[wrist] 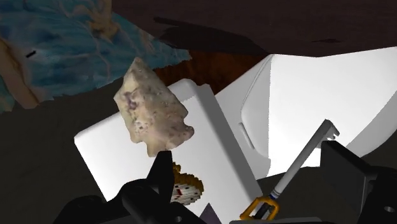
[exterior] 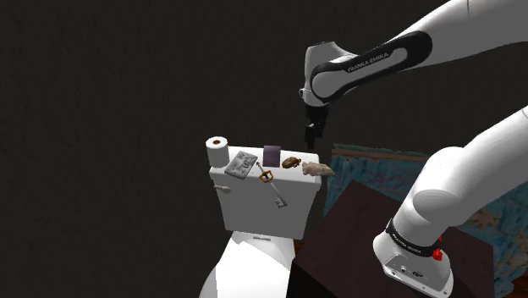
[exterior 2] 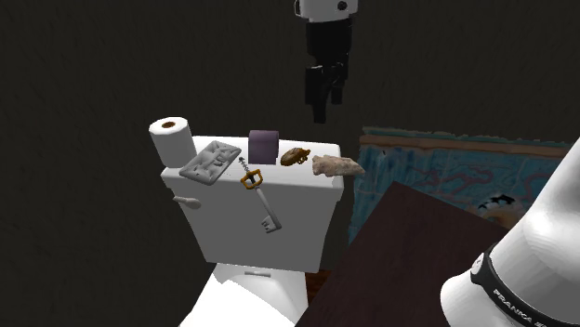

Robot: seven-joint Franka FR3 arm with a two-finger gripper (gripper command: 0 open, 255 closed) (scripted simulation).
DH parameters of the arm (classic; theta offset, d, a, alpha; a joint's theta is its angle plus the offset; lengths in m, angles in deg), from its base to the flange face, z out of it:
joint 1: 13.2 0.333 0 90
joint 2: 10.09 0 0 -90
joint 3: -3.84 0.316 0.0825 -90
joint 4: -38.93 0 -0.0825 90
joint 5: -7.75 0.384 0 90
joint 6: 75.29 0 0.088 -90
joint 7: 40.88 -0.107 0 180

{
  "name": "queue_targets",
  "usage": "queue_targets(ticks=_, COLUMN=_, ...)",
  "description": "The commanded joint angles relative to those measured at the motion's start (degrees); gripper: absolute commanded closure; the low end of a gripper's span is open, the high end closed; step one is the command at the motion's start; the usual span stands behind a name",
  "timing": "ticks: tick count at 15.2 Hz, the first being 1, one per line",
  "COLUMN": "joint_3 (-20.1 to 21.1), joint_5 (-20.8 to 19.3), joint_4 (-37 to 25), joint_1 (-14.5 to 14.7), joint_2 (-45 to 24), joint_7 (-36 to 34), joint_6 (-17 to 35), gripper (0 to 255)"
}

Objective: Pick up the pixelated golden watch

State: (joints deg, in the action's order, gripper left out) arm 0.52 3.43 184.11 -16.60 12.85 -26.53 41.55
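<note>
Watch (wrist: 186,186) half hidden behind one finger of claw (exterior 2: 321,110); blocky, brown-gold, pale face. Claw above tank (exterior 2: 223,223), spread wide, empty.

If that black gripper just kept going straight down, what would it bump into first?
Probably the white tank lid, landing just beside the golden watch; depth is hard to judge.

The gripper (exterior 2: 321,100) hangs pointing down, jaws apart.

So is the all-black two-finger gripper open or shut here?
Open: in the wrist view the gripper has its fingers well apart, clasping nothing, above the golden-brown watch on the white toilet tank.
</note>
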Motion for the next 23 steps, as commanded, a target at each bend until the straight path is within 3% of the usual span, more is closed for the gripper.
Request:
queue_targets(ticks=1, joint_3=-0.47, joint_5=-0.88, joint_4=-0.17, joint_1=-0.32, joint_2=-3.9, joint_7=0.84, joint_6=4.06, gripper=0)
queue_targets(ticks=14, joint_3=-2.7, joint_5=-5.47, joint_4=-10.93, joint_1=-2.41, joint_2=-33.4, joint_7=4.67, joint_6=24.11, gripper=0)
queue_targets(ticks=23, joint_3=-2.79, joint_5=-5.82, joint_4=-10.84, joint_1=-2.5, joint_2=-38.79, joint_7=3.93, joint_6=29.57, gripper=0)
